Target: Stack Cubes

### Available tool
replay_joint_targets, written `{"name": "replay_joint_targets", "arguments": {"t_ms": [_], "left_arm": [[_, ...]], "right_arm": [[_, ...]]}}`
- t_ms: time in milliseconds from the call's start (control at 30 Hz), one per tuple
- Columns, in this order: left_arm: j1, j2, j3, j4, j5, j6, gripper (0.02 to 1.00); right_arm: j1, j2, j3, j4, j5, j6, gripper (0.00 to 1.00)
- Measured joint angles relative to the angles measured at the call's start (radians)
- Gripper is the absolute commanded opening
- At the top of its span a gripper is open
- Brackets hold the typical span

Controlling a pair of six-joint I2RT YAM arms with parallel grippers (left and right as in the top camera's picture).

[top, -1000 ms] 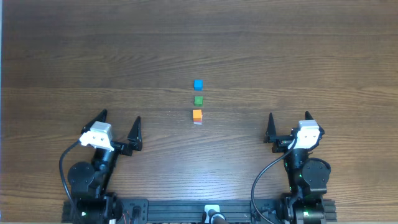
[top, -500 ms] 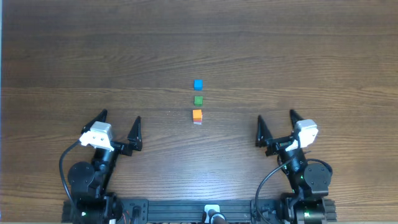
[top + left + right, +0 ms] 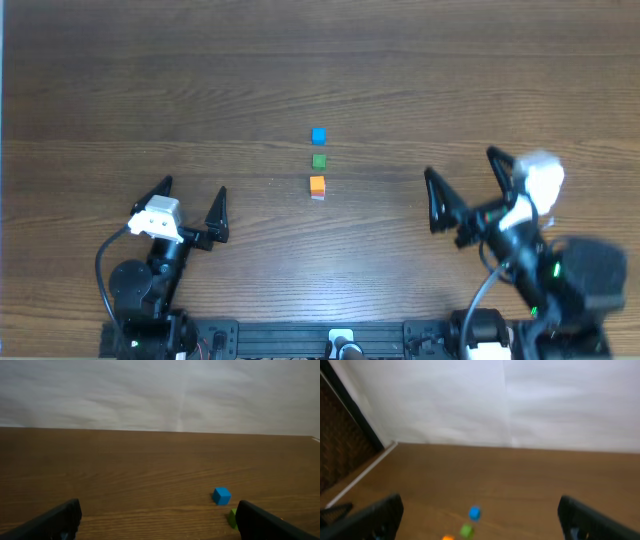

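Three small cubes lie in a short line at the table's middle: a blue cube [image 3: 318,136] farthest from the arms, a green cube [image 3: 319,161] in the middle, an orange cube [image 3: 317,185] nearest. The blue cube [image 3: 222,495] and green cube [image 3: 232,517] appear in the left wrist view; the blue cube [image 3: 474,513], green cube [image 3: 466,531] and orange cube [image 3: 448,537] in the right wrist view. My left gripper [image 3: 194,207] is open, low at the left, well short of the cubes. My right gripper [image 3: 464,190] is open, raised, to the right of the cubes, turned towards them.
The wooden table [image 3: 320,70] stretches wide around the cubes. A white wall [image 3: 160,390] stands behind its far edge. The table's left edge [image 3: 360,477] shows in the right wrist view, with a dark lattice surface beyond it.
The right arm has lifted and swung, its gripper rising up the top view and turning towards the cubes. The left arm and the cubes have stayed put.
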Motion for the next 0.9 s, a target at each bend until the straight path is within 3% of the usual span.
{"name": "replay_joint_targets", "arguments": {"t_ms": [133, 200, 500, 900], "left_arm": [[0.0, 0.0, 0.0, 0.0, 0.0, 0.0, 1.0], [0.0, 0.0, 0.0, 0.0, 0.0, 0.0, 1.0], [0.0, 0.0, 0.0, 0.0, 0.0, 0.0, 1.0], [0.0, 0.0, 0.0, 0.0, 0.0, 0.0, 1.0]], "right_arm": [[0.087, 0.271, 0.208, -0.145, 0.0, -0.008, 0.991], [0.178, 0.43, 0.319, -0.205, 0.041, -0.004, 0.993], [0.527, 0.995, 0.616, -0.348, 0.339, 0.118, 0.991], [0.57, 1.428, 0.636, -0.357, 0.381, 0.344, 0.993]]}}
